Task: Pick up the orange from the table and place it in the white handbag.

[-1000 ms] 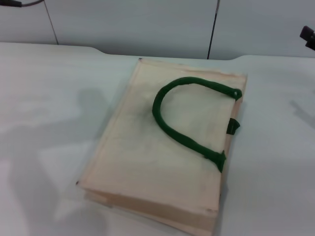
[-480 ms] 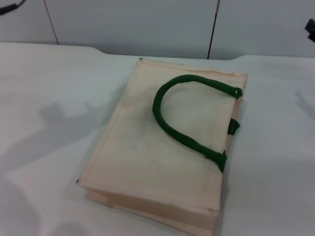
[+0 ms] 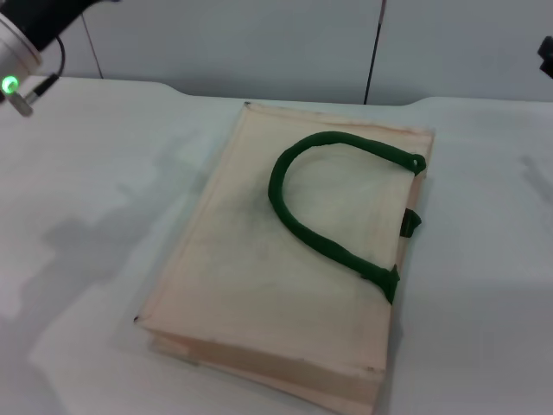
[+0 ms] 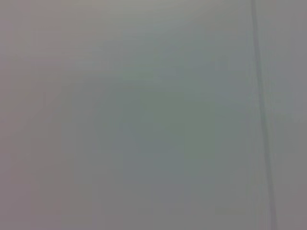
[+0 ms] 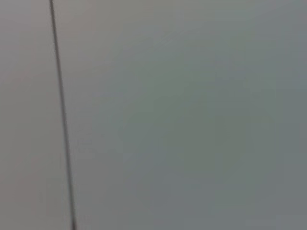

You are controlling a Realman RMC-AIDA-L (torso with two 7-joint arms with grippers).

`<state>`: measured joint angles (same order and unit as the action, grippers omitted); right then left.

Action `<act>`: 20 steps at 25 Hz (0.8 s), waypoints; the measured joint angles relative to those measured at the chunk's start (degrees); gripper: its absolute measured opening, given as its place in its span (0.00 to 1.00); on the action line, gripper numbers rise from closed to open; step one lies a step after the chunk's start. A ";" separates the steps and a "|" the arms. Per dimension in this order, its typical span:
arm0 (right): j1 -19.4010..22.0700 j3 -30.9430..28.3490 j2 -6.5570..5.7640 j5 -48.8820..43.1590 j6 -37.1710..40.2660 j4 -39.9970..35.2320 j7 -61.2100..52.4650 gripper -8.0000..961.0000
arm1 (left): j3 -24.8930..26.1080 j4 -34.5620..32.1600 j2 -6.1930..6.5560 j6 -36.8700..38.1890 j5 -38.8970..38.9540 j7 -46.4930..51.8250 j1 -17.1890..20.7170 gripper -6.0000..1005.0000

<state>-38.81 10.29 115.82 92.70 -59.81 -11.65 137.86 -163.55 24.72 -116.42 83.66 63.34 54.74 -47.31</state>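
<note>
The white handbag (image 3: 294, 259) lies flat on the white table (image 3: 78, 216) in the head view, its dark green looped handle (image 3: 324, 212) resting on top. The orange is out of view in every frame. Part of my left arm (image 3: 30, 39) shows at the upper left corner, high above the table, with a green light on it; its gripper is out of view. A small dark piece of my right arm (image 3: 546, 56) shows at the right edge; its gripper is out of view. Both wrist views show only a plain grey wall with a thin dark seam.
A grey panelled wall (image 3: 259, 43) runs behind the table's far edge. A dark vertical seam (image 3: 373, 52) runs down the wall behind the bag. The arm's shadow (image 3: 95, 233) falls on the table left of the bag.
My left arm has come into view at the upper left corner. Its shadow on the table has shifted left of the bag. The bag has not moved.
</note>
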 joint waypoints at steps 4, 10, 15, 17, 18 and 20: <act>0.23 -0.01 0.18 7.54 0.04 4.04 8.36 0.93 | 0.15 -11.17 -0.18 -4.42 9.37 -12.98 3.29 0.87; 0.38 0.00 0.64 21.22 -0.46 10.41 21.91 0.93 | 0.21 -24.82 -0.25 -8.32 21.71 -29.59 5.36 0.86; 0.10 0.10 0.68 29.30 -0.77 13.19 25.15 0.93 | -0.03 -27.53 -0.16 -9.13 23.33 -31.24 5.49 0.86; 0.03 0.28 0.66 29.36 -0.80 13.30 25.18 0.93 | 0.04 -27.54 -0.08 -9.41 23.35 -31.05 5.49 0.86; 0.03 0.34 0.63 29.37 -0.81 13.32 25.20 0.93 | 0.03 -27.53 -0.07 -9.59 23.36 -30.95 5.52 0.86; 0.17 0.39 0.58 29.40 -0.77 13.33 25.23 0.93 | -0.14 -27.44 -0.02 -9.92 23.31 -30.69 5.58 0.86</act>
<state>-38.64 10.68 116.40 122.10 -60.58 1.68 163.08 -163.68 -2.72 -116.44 73.74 86.65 24.05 -41.74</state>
